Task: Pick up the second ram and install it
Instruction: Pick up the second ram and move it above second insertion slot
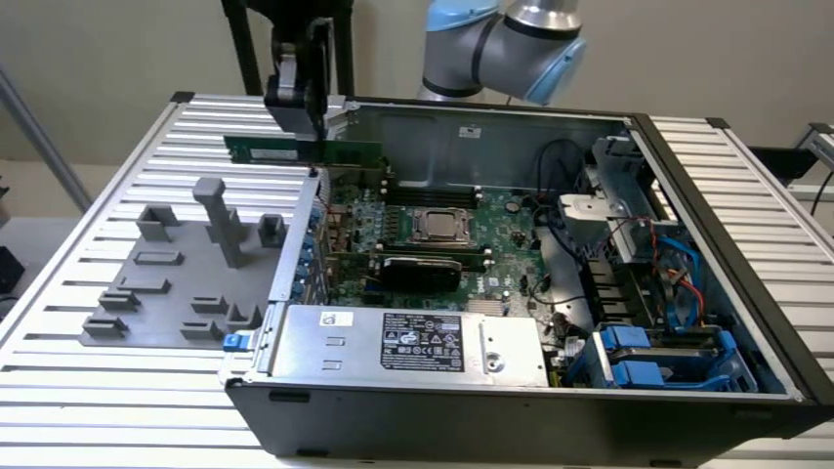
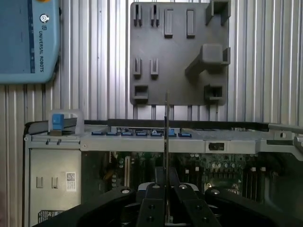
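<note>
Gripper [image 1: 314, 135] hangs from the arm [image 1: 509, 39] over the far corner of the open case [image 1: 521, 415] on the exterior view's left, its fingers pressed together on the ram [image 1: 268, 149]. It holds the green stick level and on edge, gripped near its middle and clear of everything below. One end reaches out over the slatted counter [image 1: 92, 244], and the other reaches in over the case's wall on the exterior view's left. In the wrist view the gripper [image 2: 166, 191] has a dark finger on either side of the ram [image 2: 166, 132], which shows edge-on as a thin line crossing the case rim.

On the counter, just beside the case on the exterior view's left, lies a grey fixture [image 1: 170, 278] with raised blocks and a tall post. Inside the case the motherboard [image 1: 502, 220] lies flat, with the metal CPU socket [image 1: 440, 225] near its middle. A silver power supply [image 1: 404, 342] fills the near side. Blue drive caddies [image 1: 651, 357] sit in the near corner on the exterior view's right. A blue box [image 2: 28, 38] marked Universal Robots appears in the wrist view.
</note>
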`<action>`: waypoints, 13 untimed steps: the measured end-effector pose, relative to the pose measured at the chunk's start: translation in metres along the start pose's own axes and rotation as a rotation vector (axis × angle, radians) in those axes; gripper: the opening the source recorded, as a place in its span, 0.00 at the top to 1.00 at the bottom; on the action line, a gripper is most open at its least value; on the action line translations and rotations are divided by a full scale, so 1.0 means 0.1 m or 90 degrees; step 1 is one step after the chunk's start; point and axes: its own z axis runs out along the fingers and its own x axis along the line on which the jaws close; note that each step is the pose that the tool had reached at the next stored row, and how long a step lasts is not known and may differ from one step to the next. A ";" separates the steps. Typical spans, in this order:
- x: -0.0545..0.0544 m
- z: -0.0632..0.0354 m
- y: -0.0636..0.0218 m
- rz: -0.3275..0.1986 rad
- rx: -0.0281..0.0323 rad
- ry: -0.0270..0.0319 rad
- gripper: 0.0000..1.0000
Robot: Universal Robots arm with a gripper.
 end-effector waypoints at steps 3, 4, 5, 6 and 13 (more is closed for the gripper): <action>-0.03 0.016 -0.135 0.000 0.0000 0.0001 0.87; -0.05 0.026 -0.181 0.000 0.0000 0.0000 0.87; -0.07 0.036 -0.227 0.000 0.0000 0.0001 0.87; -0.08 0.048 -0.273 0.000 -0.0001 0.0001 0.87; -0.23 0.158 -0.590 0.000 0.0000 0.0000 0.87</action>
